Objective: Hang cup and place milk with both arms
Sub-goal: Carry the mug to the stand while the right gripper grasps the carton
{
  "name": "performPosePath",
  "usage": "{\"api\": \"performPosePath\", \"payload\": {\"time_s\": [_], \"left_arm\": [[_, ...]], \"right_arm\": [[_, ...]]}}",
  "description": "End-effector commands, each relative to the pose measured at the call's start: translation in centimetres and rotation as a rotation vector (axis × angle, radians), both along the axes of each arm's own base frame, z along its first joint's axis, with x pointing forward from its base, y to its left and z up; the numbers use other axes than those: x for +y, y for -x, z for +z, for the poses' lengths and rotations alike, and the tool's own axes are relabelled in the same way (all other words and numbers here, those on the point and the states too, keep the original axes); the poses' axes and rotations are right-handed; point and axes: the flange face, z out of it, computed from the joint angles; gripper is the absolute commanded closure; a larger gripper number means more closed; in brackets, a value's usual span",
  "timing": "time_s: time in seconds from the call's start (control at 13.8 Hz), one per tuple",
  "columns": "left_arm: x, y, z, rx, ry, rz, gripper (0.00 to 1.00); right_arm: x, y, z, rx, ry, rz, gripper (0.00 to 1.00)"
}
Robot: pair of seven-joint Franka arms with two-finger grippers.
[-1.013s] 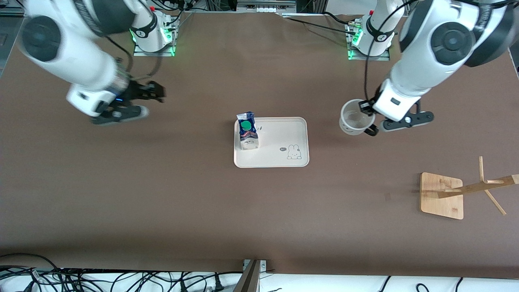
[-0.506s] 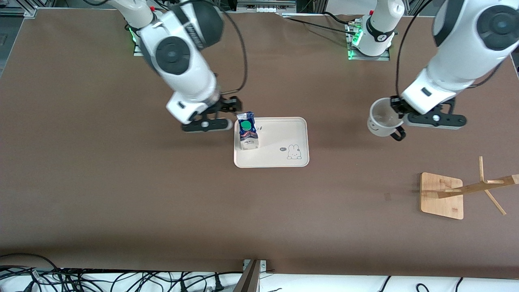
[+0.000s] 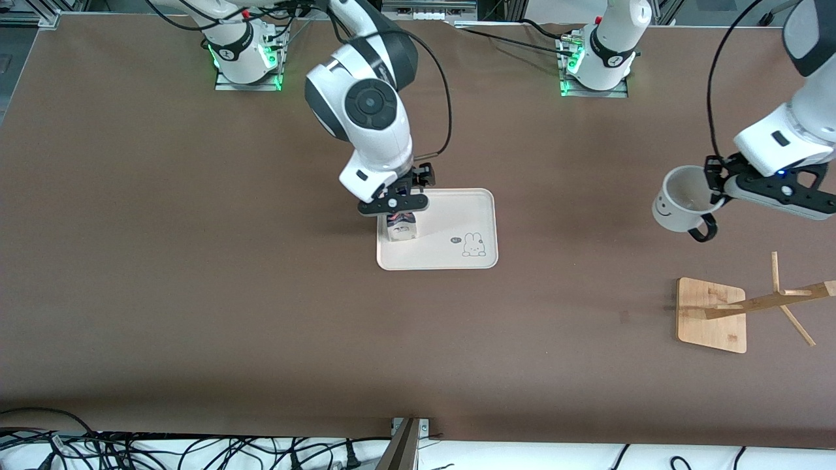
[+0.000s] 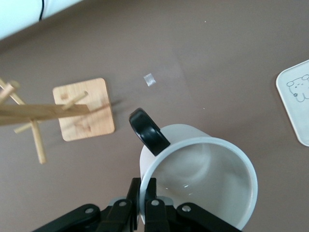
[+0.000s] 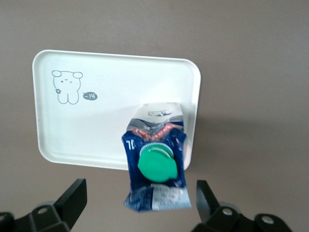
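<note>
White glossy cup (image 3: pixel 679 207) clamped by left gripper (image 3: pixel 713 184); right gripper (image 3: pixel 394 194) spread over milk (image 3: pixel 400 228).

The cup (image 3: pixel 679 207) is a small white mug with a black smiley face on its side and a thin black loop handle. It's up in the air, tilted, over bare table toward the left arm's end, with the left gripper (image 4: pixel 143 205) pinching its rim right by the handle. The milk (image 3: pixel 401 228) is a small dark-blue and white carton with a round green cap, standing upright on the tray's (image 3: pixel 450 261) edge toward the right arm's end.
</note>
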Motion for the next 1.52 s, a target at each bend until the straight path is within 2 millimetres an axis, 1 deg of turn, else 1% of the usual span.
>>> {"api": "performPosePath", "payload": {"time_s": [0.0, 0.14, 0.29, 0.36, 0.43, 0.51, 0.58, 0.65, 0.72, 0.87, 0.94, 1.08, 1.16, 1.23, 1.3, 1.37, 1.45], "left_arm": [[1.7, -0.2, 1.1, -0.071, -0.015, -0.095, 1.0], [2.9, -0.6, 1.4, -0.125, -0.024, -0.107, 1.0], [3.7, -1.1, 1.7, -0.18, -0.025, -0.097, 1.0], [4.5, -1.2, 1.2, -0.199, -0.005, -0.076, 1.0], [5.1, -1.3, 0.5, -0.225, 0.019, -0.055, 1.0], [5.9, -1.3, -0.4, -0.246, 0.022, -0.039, 1.0], [6.2, -1.4, -0.9, -0.268, 0.023, -0.033, 1.0], [6.4, -1.3, -1.4, -0.276, 0.042, -0.019, 1.0], [6.5, -1.2, -2.1, -0.28, 0.074, 0.001, 1.0], [6.5, -1.1, -3.3, -0.3, 0.088, 0.013, 1.0], [6.6, -1.1, -3.7, -0.323, 0.094, 0.021, 1.0], [7.0, -1.2, -4.4, -0.335, 0.14, 0.023, 1.0], [7.7, -1.2, -4.4, -0.345, 0.131, 0.005, 1.0], [8.6, -1.4, -4.3, -0.376, 0.111, -0.019, 1.0], [9.5, -1.5, -4.5, -0.388, 0.094, -0.05, 1.0], [9.6, -1.5, -4.4, -0.393, 0.09, -0.055, 1.0], [9.7, -1.6, -4.3, -0.398, 0.087, -0.057, 1.0]], "right_arm": [[0.3, 0.3, -0.8, -0.031, 0.035, 0.016, 0.0], [1.0, 1.1, -2.5, -0.029, 0.063, 0.038, 0.0], [0.9, 1.1, -2.6, -0.035, 0.072, 0.042, 0.0], [0.9, 1.1, -2.6, -0.034, 0.071, 0.041, 0.0], [0.9, 1.1, -2.8, -0.031, 0.074, 0.043, 0.15], [0.9, 1.2, -2.9, -0.03, 0.075, 0.043, 0.37], [0.7, 0.9, -2.8, -0.031, 0.075, 0.04, 0.54], [0.8, 1.0, -2.6, -0.036, 0.073, 0.042, 0.64], [0.9, 1.0, -2.5, -0.032, 0.063, 0.034, 0.67], [0.8, 1.0, -1.7, -0.032, 0.058, 0.035, 0.68], [0.8, 1.2, 0.0, -0.046, 0.043, 0.049, 0.68], [0.2, 2.0, 4.3, -0.042, 0.03, 0.046, 0.67], [-0.3, 2.4, 6.9, -0.047, 0.009, 0.038, 0.67], [-1.3, 2.4, 9.0, -0.044, -0.003, 0.027, 0.67], [-3.1, 2.0, 10.7, -0.037, 0.005, 0.012, 0.66], [-5.3, 1.1, 11.9, -0.026, 0.016, 0.006, 0.65], [-7.7, -0.1, 12.6, -0.012, 0.029, 0.001, 0.65]]}}
